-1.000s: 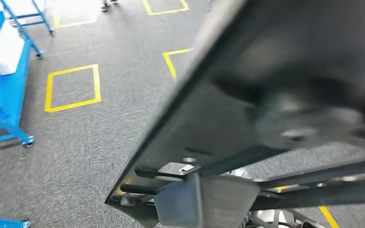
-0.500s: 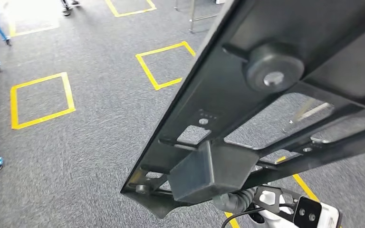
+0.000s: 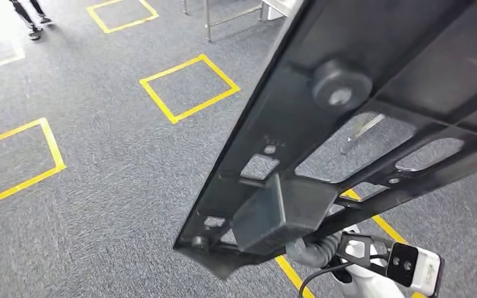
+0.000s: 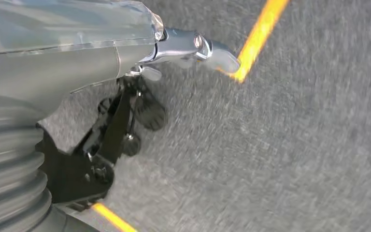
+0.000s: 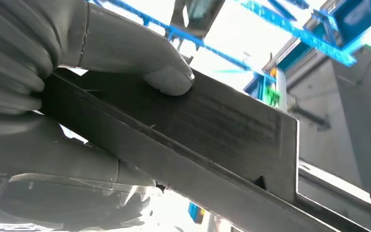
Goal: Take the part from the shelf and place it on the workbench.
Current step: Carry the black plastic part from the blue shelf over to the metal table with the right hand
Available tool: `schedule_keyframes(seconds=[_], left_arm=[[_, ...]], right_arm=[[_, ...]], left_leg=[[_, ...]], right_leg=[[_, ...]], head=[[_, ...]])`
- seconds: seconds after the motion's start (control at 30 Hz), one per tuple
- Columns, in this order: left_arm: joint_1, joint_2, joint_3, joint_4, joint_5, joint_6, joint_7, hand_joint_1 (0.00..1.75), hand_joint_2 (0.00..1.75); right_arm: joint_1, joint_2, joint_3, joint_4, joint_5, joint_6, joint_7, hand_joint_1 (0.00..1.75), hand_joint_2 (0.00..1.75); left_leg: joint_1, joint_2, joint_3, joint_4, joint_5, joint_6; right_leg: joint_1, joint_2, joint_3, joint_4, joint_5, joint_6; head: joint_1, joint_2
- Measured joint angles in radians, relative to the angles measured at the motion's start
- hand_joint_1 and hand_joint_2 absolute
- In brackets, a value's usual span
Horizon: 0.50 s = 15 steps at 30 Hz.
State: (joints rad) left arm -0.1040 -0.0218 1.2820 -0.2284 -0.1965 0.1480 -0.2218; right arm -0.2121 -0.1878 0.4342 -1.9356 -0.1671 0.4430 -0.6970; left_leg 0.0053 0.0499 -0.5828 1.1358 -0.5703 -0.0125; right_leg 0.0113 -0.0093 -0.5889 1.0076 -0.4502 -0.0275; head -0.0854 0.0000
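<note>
- Carrying the part [image 3: 323, 124] high off the grey floor [image 3: 99, 186], I keep my right hand [image 5: 53, 96] clamped on its edge, thumb [image 5: 166, 79] pressed flat so it cannot tip.
- My left hand [image 4: 125, 121] hangs low; whether its fingers are closed I cannot tell.
- I judge the workbench not yet reached.

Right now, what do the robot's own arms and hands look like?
Right hand: thick grey thumb, grey covering, glossy clear film below. Left hand: grey ribbed cover, dark fingers, shiny metal piece at the end. In the head view, a white wrist camera with black cable.
</note>
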Motion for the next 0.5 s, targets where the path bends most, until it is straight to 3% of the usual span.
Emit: schedule_keyframes(seconds=[0.07, 0.1, 0.13, 0.17, 0.23, 0.3, 0.37, 0.43, 0.5], left_arm=[[0.006, -0.001, 0.0, 0.0, 0.0, 0.0, -0.001, 0.0, 1.75], [0.009, -0.001, 0.0, 0.0, 0.0, 0.0, -0.002, 0.0, 1.75], [0.011, -0.001, 0.0, 0.0, 0.0, 0.001, -0.002, 0.0, 1.75], [0.012, -0.001, 0.0, 0.0, 0.0, 0.001, -0.003, 0.0, 1.75], [0.012, -0.001, 0.0, 0.0, 0.0, 0.002, -0.003, 0.0, 1.75], [0.012, -0.001, 0.0, 0.0, -0.001, 0.003, -0.003, 0.0, 1.75], [0.01, -0.001, 0.0, 0.0, -0.001, 0.005, -0.004, 0.0, 1.75], [0.008, -0.003, 0.0, 0.0, 0.0, 0.006, -0.005, 0.0, 1.75], [0.009, -0.004, 0.0, 0.0, 0.0, 0.007, -0.007, 0.0, 1.75]], right_arm=[[0.005, -0.002, -0.008, 0.004, 0.0, 0.008, 0.0, 1.75, 1.75], [0.01, -0.003, -0.013, 0.006, -0.001, 0.012, 0.0, 1.75, 1.75], [0.015, -0.005, -0.019, 0.007, -0.001, 0.014, 0.0, 1.75, 1.75], [0.018, -0.006, -0.024, 0.008, -0.002, 0.018, 0.0, 1.75, 1.75], [0.023, -0.011, -0.037, 0.008, -0.004, 0.025, 0.0, 1.75, 1.75], [0.029, -0.017, -0.052, 0.007, -0.01, 0.033, 0.0, 1.75, 1.75], [0.04, -0.026, -0.069, 0.007, -0.016, 0.041, 0.0, 1.75, 1.75], [0.051, -0.038, -0.085, 0.006, -0.02, 0.047, 0.0, 1.75, 1.75], [0.058, -0.048, -0.102, 0.004, -0.025, 0.059, 0.0, 1.75, 1.75]], left_leg=[[0.002, -0.031, -0.07, 0.13, -0.048, -0.004], [0.004, -0.038, -0.095, 0.168, -0.051, -0.006], [0.006, -0.04, -0.101, 0.165, -0.032, -0.008], [0.008, -0.044, -0.089, 0.126, 0.003, -0.01], [0.015, -0.076, -0.038, -0.003, 0.071, -0.014], [0.019, -0.104, -0.008, -0.074, 0.089, -0.008], [0.016, -0.097, -0.005, -0.08, 0.086, 0.006], [0.017, -0.078, -0.003, -0.086, 0.09, 0.019], [0.017, -0.057, 0.0, -0.093, 0.092, 0.03]], right_leg=[[-0.002, 0.024, 0.001, 0.0, -0.001, -0.004], [-0.002, 0.038, 0.002, 0.002, -0.002, -0.004], [-0.004, 0.053, 0.003, 0.005, -0.003, -0.002], [-0.006, 0.067, 0.003, 0.009, -0.006, 0.001], [-0.01, 0.092, 0.001, 0.025, -0.016, 0.012], [-0.012, 0.113, -0.009, 0.038, -0.022, 0.025], [-0.015, 0.13, -0.015, 0.038, -0.019, 0.036], [-0.015, 0.116, -0.021, 0.048, -0.027, 0.045], [-0.014, 0.062, -0.06, 0.127, -0.071, 0.054]], head=[[0.0, 0.0], [0.0, 0.0], [0.0, 0.0], [0.0, 0.0], [0.0, 0.0], [0.0, 0.0], [0.0, 0.0], [0.0, 0.0], [0.0, 0.0]])
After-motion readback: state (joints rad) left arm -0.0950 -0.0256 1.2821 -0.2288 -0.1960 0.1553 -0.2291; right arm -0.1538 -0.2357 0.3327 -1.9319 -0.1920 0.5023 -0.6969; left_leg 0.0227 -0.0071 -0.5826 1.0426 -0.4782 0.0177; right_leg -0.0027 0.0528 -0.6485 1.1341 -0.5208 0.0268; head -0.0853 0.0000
